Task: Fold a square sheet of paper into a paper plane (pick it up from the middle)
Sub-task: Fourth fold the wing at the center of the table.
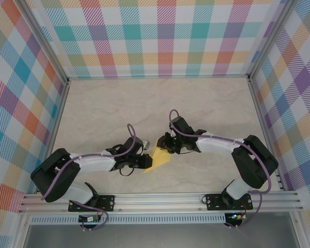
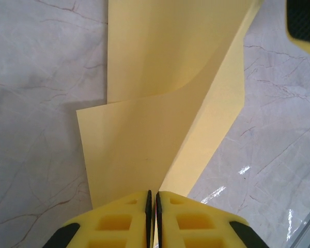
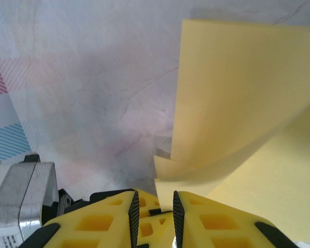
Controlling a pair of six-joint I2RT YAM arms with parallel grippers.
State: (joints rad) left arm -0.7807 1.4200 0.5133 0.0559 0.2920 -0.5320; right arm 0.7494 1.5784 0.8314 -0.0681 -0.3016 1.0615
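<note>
The square sheet of paper [image 1: 159, 158] is seen near the middle of the table [image 1: 144, 103], a smooth pale surface veined like marble, between the two grippers. It is no longer flat: the thin, matte yellow sheet is creased into a wedge, and in the left wrist view [image 2: 144, 144] one layer is seen curving up over another along a soft, rounded bend (not a sharp crease).

The left gripper [image 1: 146, 161] is clenched on the near edge of the paper; in its own camera [image 2: 151, 204] the moulded yellow fingers, with their ribbed dark pads, are pressed together with the sheet caught in the thin line between them. A yellow fingertip [image 2: 305, 20] of the other arm is glimpsed at the upper right corner of that view.

The right gripper [image 1: 163, 146] is set against the far end of the wedge. In the right wrist view its jaws [image 3: 152, 206] are held slightly apart, and two loose corners of the paper [image 3: 237, 103] lie just above the gap; whether a pad touches them cannot be told.

The workspace is enclosed by walls [image 1: 165, 36] printed in pastel plaid.
</note>
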